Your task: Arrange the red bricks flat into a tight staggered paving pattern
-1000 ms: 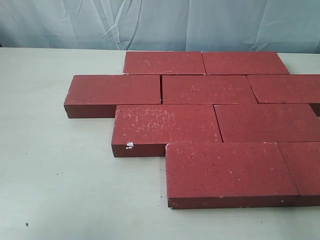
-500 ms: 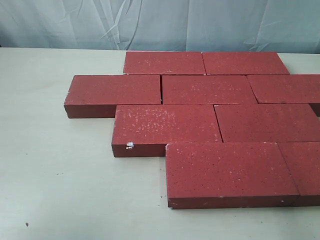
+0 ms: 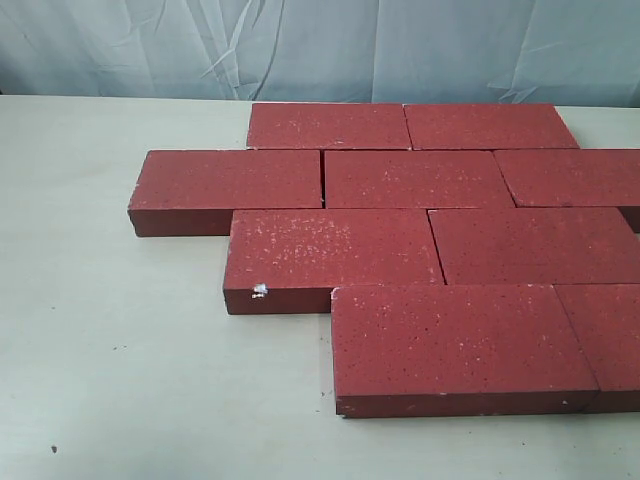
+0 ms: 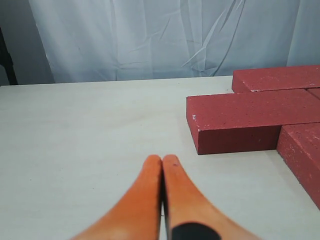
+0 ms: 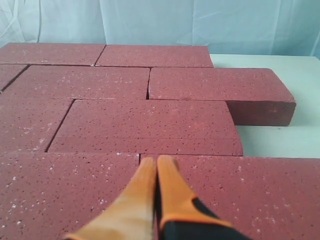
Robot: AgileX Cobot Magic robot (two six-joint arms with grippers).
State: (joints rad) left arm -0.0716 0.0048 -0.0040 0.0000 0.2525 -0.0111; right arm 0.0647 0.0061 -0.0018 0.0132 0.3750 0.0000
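Nine red bricks (image 3: pixel 415 178) lie flat on the pale counter (image 3: pixel 120 350), tops up, in four staggered rows with tight seams. My landmark is the chipped brick (image 3: pixel 333 250), the one with a white nick on its near lower corner. It butts end to end against a second brick (image 3: pixel 535 245) in the same row. Right behind the chipped brick runs a row of three, and that row's end brick (image 3: pixel 235 180) sticks out past the chipped brick's free end. Behind those sit two more (image 3: pixel 328 126), closest to the wrinkled pale cloth backdrop (image 3: pixel 300 50). In front of the chipped brick is the nearest row, a full brick (image 3: pixel 460 340) stepped about half a length along from it, plus one (image 3: pixel 610 335) cut off by the frame edge. Neither arm shows in the exterior view. The left pincer (image 4: pixel 162 161) has its orange fingers pressed together with nothing between them. It sits over bare counter, apart from the stepped edge of the paving (image 4: pixel 240 117). The right pincer (image 5: pixel 157 161) is also closed and empty, tips over the brick tops near a seam (image 5: pixel 140 156). Neither pincer touches the surface below it.
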